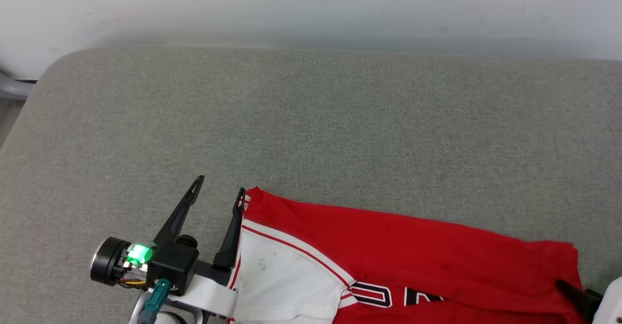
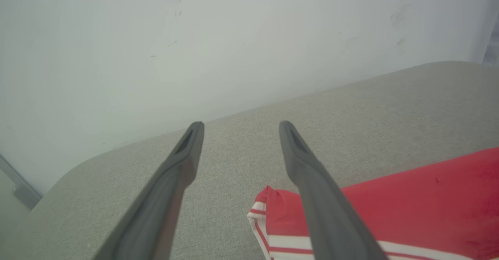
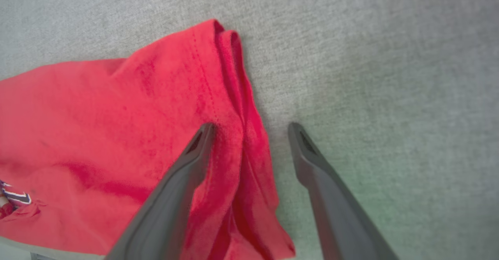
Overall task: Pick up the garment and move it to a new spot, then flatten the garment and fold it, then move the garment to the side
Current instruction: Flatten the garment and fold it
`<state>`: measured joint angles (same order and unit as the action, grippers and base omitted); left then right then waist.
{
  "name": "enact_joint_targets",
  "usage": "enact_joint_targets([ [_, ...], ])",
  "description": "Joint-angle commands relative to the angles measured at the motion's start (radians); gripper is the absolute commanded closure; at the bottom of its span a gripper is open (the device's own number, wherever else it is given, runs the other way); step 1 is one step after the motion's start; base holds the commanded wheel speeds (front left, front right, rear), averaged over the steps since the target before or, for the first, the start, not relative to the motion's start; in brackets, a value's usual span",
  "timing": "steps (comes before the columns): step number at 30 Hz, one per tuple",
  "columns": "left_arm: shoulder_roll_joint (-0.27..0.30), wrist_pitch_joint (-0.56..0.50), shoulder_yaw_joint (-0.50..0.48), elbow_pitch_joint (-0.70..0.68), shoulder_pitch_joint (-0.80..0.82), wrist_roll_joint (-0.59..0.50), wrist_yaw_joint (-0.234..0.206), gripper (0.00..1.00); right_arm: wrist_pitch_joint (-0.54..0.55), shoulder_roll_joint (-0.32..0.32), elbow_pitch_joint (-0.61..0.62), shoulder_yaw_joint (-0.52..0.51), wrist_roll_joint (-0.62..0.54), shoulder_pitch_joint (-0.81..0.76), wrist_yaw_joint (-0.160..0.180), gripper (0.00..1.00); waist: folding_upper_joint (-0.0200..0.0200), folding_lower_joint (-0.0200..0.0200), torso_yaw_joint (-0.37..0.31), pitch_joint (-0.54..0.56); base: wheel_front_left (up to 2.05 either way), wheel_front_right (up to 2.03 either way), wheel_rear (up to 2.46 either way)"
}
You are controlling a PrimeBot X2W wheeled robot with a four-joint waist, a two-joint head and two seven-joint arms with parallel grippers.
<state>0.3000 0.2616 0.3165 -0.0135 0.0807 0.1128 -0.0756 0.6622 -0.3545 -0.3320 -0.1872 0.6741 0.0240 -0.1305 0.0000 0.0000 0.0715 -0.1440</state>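
- We see the garment (image 1: 403, 246), a red jersey with a white sleeve and striped trim, lying along the near edge of a grey fabric-covered table (image 1: 311, 120). Its white sleeve is at our left and its red body runs off to our right. Part of the black lettering shows at the bottom of the head view.
- Our left gripper (image 1: 220, 185) stands with its fingers spread wide and holds nothing. One finger runs along the jersey's left corner, by the striped trim, and the other is over bare table. We cannot tell whether it touches the cloth.
- Our right gripper (image 3: 253, 125) is also spread wide and empty. It straddles the bunched red edge at the jersey's right end, with one finger over the cloth and one over the table.
- We judge the step in hand to be taking hold of the right end with the right gripper.
- To do it well, we would keep the left gripper waiting open above the table.
- On the right, we would gather every layer of the rumpled edge, or a layer may slip free.
- We would close the right gripper firmly before moving the jersey.
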Motion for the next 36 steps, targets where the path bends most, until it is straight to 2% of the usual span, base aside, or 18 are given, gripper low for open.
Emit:
enact_joint_targets([
  [1, -0.009, 0.004, -0.01, 0.0, -0.011, -0.008, 0.008, 0.0, 0.016, 0.036, -0.015, 0.032, -0.004, 0.003, 0.0, 0.0, 0.0, 0.0, 0.0, -0.002, 0.0, 0.0, 0.0],
  [10, -0.044, 0.004, -0.053, 0.01, -0.017, -0.041, 0.057, 0.0, 0.043, 0.069, -0.009, 0.107, 0.03, 0.006, -0.002, 0.0, 0.0, 0.0, 0.003, 0.005, 0.0, 0.0, 0.0],
  [18, -0.064, 0.004, -0.083, 0.017, -0.027, -0.056, 0.089, 0.0, 0.019, 0.08, -0.022, 0.164, 0.055, 0.019, -0.005, 0.0, 0.0, 0.0, 0.005, 0.006, 0.0, 0.0, 0.0],
  [19, -0.066, 0.004, -0.086, 0.018, -0.027, -0.058, 0.092, 0.0, 0.015, 0.079, -0.026, 0.17, 0.058, 0.019, -0.005, 0.43, 0.0, 0.0, 0.005, 0.005, 0.0, 0.0, 0.0],
  [20, -0.066, 0.004, -0.086, 0.018, -0.027, -0.058, 0.092, 0.0, 0.015, 0.079, -0.026, 0.17, 0.058, 0.019, -0.005, 0.43, 0.0, 0.0, 0.005, 0.005, 0.0, 0.0, 0.0],
  [21, -0.07, 0.004, -0.095, 0.022, -0.028, -0.062, 0.101, 0.0, -0.007, 0.065, -0.034, 0.185, 0.068, 0.024, -0.005, 1.0, 0.0, 0.0, 0.004, 0.004, 0.0, 0.0, 0.0],
  [36, -0.092, 0.004, -0.118, 0.028, -0.038, -0.081, 0.129, 0.0, -0.147, -0.074, -0.127, 0.144, 0.073, 0.061, 0.002, 1.0, 0.0, 0.0, -0.007, 0.019, 0.0, 0.0, 0.0],
])
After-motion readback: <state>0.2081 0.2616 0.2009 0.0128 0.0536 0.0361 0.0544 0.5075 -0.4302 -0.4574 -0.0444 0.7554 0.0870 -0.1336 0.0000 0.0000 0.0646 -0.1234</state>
